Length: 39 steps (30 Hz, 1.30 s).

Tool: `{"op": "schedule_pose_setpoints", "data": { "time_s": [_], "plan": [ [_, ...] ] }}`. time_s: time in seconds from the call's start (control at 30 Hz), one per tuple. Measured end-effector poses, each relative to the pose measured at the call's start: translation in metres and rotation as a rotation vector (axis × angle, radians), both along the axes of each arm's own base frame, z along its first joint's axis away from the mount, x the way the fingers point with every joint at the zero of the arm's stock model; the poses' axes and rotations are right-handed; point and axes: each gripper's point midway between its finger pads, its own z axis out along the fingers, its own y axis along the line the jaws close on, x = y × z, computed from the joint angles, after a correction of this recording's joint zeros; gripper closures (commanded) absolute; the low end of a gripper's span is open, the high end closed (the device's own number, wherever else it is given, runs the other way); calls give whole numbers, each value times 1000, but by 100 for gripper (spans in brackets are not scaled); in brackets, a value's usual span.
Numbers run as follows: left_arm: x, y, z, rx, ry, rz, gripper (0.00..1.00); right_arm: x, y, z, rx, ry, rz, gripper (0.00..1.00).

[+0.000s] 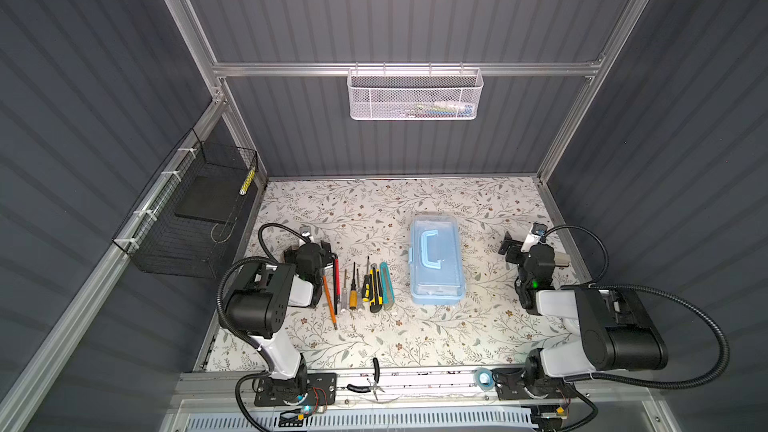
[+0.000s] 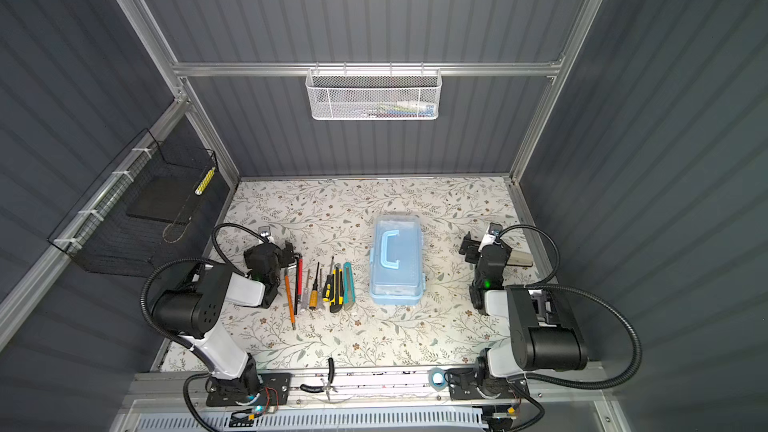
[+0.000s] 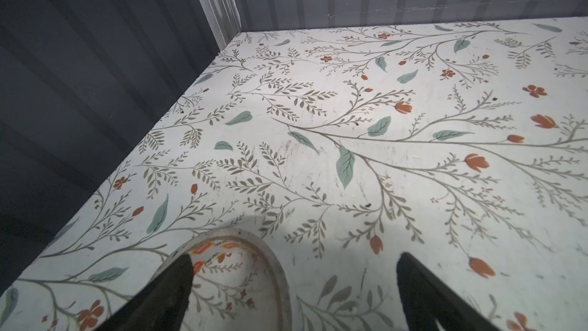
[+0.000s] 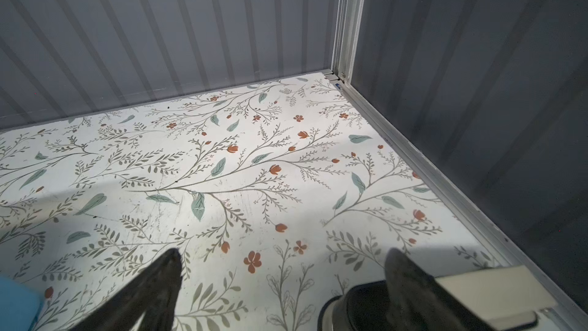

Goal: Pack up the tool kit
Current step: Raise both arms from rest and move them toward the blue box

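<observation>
The tool kit's light-blue box [image 1: 435, 259] [image 2: 397, 259] lies shut on the floral table, handle up; a corner of it [image 4: 16, 300] shows in the right wrist view. Left of the box lies a row of loose tools: slim screwdrivers [image 1: 353, 288], a red-handled hex key [image 1: 336, 280], a yellow-black knife [image 1: 375, 290] and a teal knife [image 1: 386, 284]. My left gripper [image 1: 311, 243] [image 3: 294, 262] stands open just left of the row, holding nothing. On the box's right, my right gripper [image 1: 515, 249] [image 4: 283, 256] is open and empty above the bare table.
A clear ring [image 3: 280, 265] lies by the left fingers. A beige and black device [image 4: 461, 294] [image 1: 563, 259] sits by the right fingers near the side rail. A white mesh basket [image 1: 415, 95] hangs on the back wall, a black wire basket [image 1: 195, 218] on the left wall. Pliers [image 1: 376, 376] lie on the front rail.
</observation>
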Motion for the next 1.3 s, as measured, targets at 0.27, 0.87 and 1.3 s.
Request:
{"op": "schedule_pose_setpoints", "data": {
  "time_s": [0.27,0.87,1.3],
  "plan": [
    [0,0,0,0,0,0,0,0,0,0,0,-2,1,1],
    [0,0,0,0,0,0,0,0,0,1,0,-2,1,1],
    [17,-16,118,-66,-117,-2,0,2,65,63,-73,-14,117,1]
  ]
}}
